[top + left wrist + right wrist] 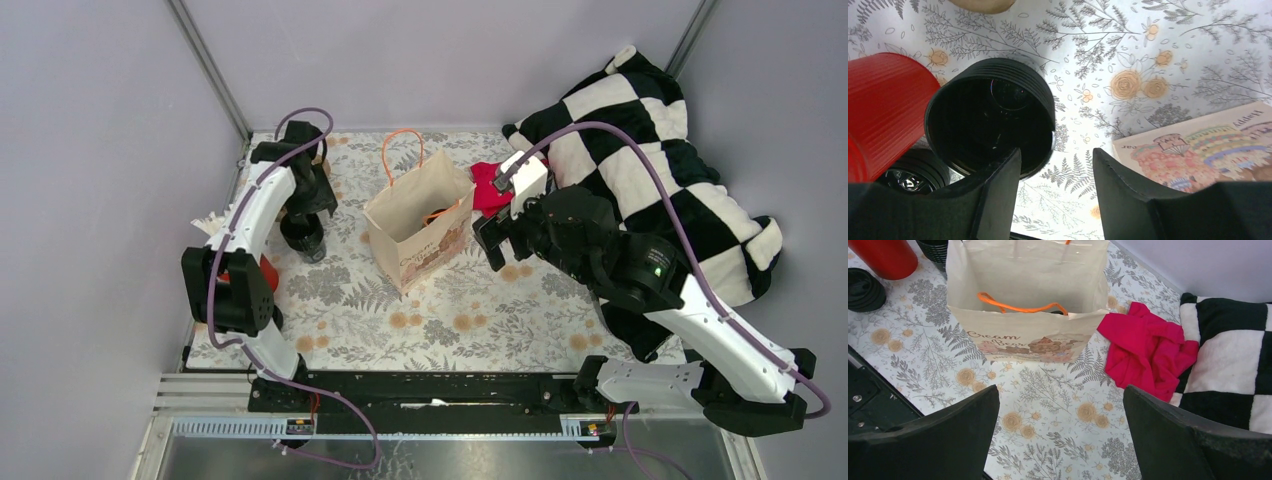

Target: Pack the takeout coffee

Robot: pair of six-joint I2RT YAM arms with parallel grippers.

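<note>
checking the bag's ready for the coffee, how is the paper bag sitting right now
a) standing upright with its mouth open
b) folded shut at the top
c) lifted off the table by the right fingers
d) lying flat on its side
a: in the top view the paper bag stands upright with its mouth open, so its inside wall shows, and no fingers grip it.
</note>
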